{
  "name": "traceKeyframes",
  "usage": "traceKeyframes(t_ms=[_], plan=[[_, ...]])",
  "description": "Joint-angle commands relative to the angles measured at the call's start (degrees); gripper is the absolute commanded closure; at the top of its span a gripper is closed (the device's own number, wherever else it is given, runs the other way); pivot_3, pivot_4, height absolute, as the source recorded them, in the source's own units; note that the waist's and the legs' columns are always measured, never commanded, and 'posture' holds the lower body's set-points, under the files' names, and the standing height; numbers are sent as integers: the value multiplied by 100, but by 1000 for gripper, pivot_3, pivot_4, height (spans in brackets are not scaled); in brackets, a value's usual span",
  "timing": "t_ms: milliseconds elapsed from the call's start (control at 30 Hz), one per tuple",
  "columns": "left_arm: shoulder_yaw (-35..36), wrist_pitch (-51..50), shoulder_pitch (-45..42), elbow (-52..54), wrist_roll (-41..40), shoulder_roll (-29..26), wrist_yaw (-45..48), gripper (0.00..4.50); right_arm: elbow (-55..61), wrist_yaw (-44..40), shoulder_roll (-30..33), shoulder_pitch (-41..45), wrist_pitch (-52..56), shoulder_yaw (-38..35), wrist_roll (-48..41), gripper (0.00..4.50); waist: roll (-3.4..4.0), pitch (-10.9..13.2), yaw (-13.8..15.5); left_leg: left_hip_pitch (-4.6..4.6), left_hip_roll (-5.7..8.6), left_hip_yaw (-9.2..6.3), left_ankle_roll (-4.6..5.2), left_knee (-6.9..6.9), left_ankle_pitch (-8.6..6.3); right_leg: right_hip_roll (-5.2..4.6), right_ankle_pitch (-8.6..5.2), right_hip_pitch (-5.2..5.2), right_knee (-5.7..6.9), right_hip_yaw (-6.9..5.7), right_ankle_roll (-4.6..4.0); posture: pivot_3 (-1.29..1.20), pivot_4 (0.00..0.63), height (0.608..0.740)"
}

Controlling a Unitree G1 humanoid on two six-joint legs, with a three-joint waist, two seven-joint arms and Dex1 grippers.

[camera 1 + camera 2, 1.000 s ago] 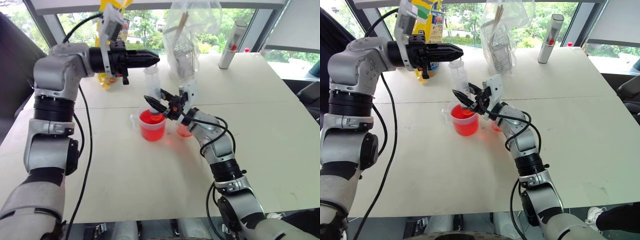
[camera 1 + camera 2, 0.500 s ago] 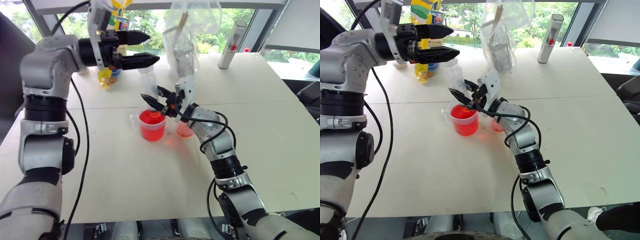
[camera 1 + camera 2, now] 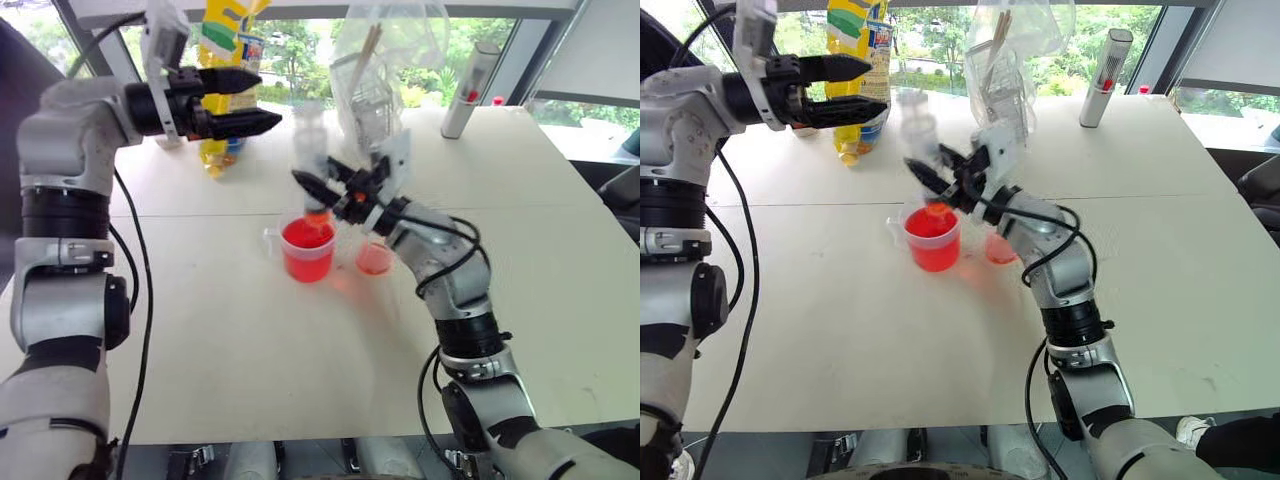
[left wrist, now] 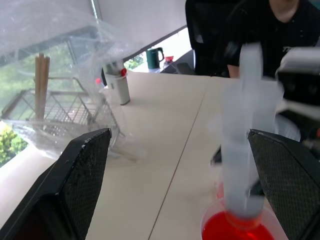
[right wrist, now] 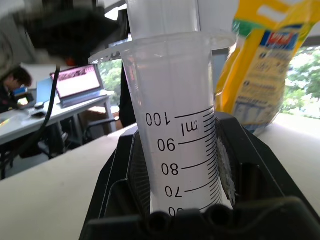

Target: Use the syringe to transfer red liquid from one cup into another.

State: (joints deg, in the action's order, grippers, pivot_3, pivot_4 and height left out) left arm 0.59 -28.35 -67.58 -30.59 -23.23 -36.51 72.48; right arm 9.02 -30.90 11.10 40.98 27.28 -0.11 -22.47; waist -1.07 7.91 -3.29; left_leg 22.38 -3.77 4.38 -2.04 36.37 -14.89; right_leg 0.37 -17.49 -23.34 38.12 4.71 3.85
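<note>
Lifted syringe (image 3: pixel 312 160) now hangs over the handled cup (image 3: pixel 306 250), plastic bag (image 3: pixel 380 60) behind.

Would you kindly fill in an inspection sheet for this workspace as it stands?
Surface: pale table, seam across it.
Job's things: syringe upright, tip over the large cup of red liquid; small cup beside it, a little red inside.
Clutter: yellow bag, clear bag holding a wire rack, grey cylinder.
Hands: left hand open, off the syringe; right hand shut on the syringe.
Cables: black, along both arms.
Surroundings: windows, trees; seated person in left wrist view.
</note>
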Motion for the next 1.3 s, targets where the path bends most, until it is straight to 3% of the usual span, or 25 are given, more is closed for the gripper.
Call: traceKeyframes(t_ms=[33, 233, 533, 1133, 1233, 1300], plan=[[-78, 208, -100, -35, 55, 234, 116, 41, 779, 248, 268, 252, 279, -560, -425, 3091, -1, -1, 32, 0, 1, 0, 0, -1, 0, 0, 0, 0, -1, 0, 0, 0, 150, 739], [-204, 328, -293, -179, 86, 762, 273, 41, 1267, 489, 771, -202, 552, -1056, -651, 3091, -2, -1, 71, 0, 2, 6, 1, -8, 0, 6, 0, -1, -6, 0, 0, 0, 150, 739], [-165, 608, -960, -781, 155, 1439, 401, 41, 1065, 500, 698, -1376, -174, -765, -299, 3091, -2, -1, 68, 1, 6, 6, 2, -7, -1, 13, 0, 0, -8, 3, 0, 0, 150, 739], [-76, 1044, -1819, -1854, 263, 2335, 169, 41, 889, 528, 730, -1584, -572, -526, 5, 3091, -3, 0, 65, -1, 3, 0, 2, -11, -1, 29, -1, -1, -9, 6, 0, 0, 150, 739], [-135, 1006, -1792, -1885, 362, 2420, 152, 844, 895, 533, 724, -1600, -575, -509, 21, 3091, -3, 0, 75, -1, 3, -1, 2, -11, -1, 30, -1, 0, -9, 6, 0, 0, 150, 739], [-133, 1012, -1784, -1918, 403, 2467, 128, 1684, 897, 535, 724, -1606, -572, -508, 26, 3091, -4, 0, 77, 0, 3, 0, 2, -9, -1, 30, -1, 0, -10, 6, 0, 0, 150, 739]])
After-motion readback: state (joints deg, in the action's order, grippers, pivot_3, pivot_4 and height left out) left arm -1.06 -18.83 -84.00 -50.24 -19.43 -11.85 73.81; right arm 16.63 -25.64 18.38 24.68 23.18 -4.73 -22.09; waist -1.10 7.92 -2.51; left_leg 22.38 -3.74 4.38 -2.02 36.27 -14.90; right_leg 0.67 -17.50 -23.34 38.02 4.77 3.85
